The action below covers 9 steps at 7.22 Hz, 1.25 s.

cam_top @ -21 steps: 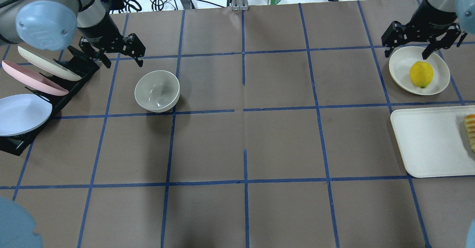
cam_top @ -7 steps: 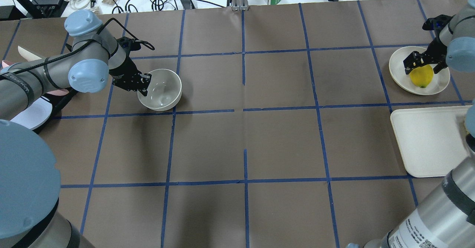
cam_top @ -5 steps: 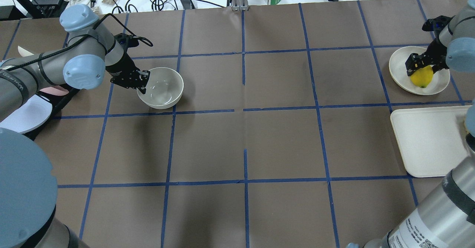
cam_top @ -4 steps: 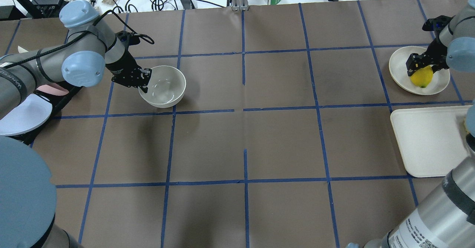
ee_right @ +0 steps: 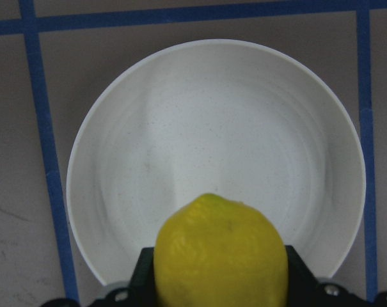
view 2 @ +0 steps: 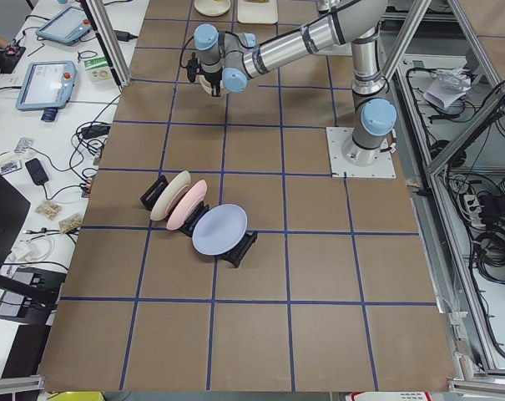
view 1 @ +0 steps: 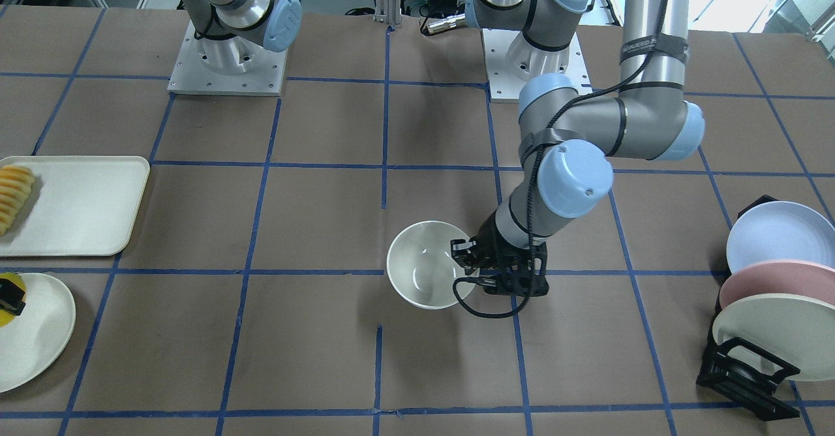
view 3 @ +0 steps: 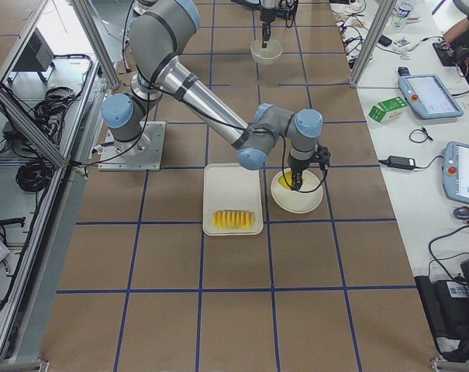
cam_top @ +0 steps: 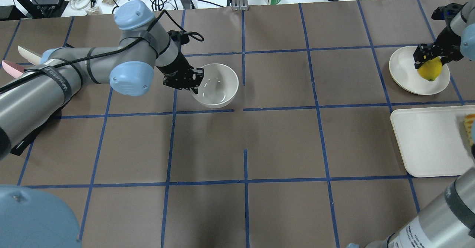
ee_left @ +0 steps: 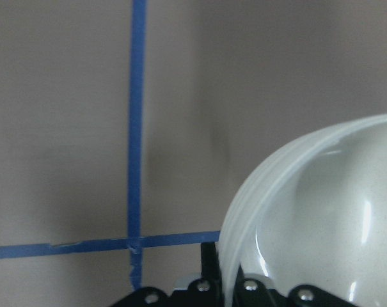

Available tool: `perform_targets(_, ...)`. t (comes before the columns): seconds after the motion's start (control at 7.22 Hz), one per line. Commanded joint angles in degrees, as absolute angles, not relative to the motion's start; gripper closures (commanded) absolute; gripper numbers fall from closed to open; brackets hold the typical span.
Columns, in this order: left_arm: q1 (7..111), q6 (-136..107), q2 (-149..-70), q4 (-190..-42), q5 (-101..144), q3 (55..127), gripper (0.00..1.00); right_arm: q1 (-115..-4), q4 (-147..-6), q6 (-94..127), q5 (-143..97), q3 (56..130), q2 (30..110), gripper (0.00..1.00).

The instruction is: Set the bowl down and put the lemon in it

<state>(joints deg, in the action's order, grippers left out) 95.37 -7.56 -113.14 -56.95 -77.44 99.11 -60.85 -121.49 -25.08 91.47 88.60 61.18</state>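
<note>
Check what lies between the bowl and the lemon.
In the overhead view, only bare taped table separates bowl from lemon, plus the near rim of the cream plate.

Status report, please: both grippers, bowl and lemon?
Left gripper shut on bowl rim, bowl near table centre. Right gripper shut on lemon, above cream plate. Tray beside plate, off the route.

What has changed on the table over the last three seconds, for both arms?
The left pincer came down, clamped onto the rim of the bowl and carried it rightward in the overhead view, toward the table's centre line. The right pincer closed on the lemon and seems to have raised it slightly over the cream plate. That plate and the tray stayed put.
</note>
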Motion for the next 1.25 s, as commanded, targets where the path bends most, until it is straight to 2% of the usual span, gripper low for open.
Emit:
perform_targets(0.0, 100.27, -14.58, -114.52, -50.81, -77.43, 101.15, 1.0, -62.04, -117.44, -24.7, 89.93, 88.59, 65.02, 1.0)
perform_targets(0.69, 101.25, -15.56, -115.75, -47.64, -77.69, 102.57, 1.0, -72.92, -107.06, -13.03, 89.3, 88.51, 72.76, 1.0)
perform_targets(0.97, 100.99, -16.43, -116.71, -47.46, -77.35, 102.57, 0.26, -79.42, -105.73, -6.54, 88.69, 88.51, 74.35, 1.0)
perform_targets(1.11, 100.38, -16.17, -114.63, -49.03, -77.78, 101.61, 0.13, -82.5, -105.65, -4.5, 88.86, 88.51, 74.53, 1.0)
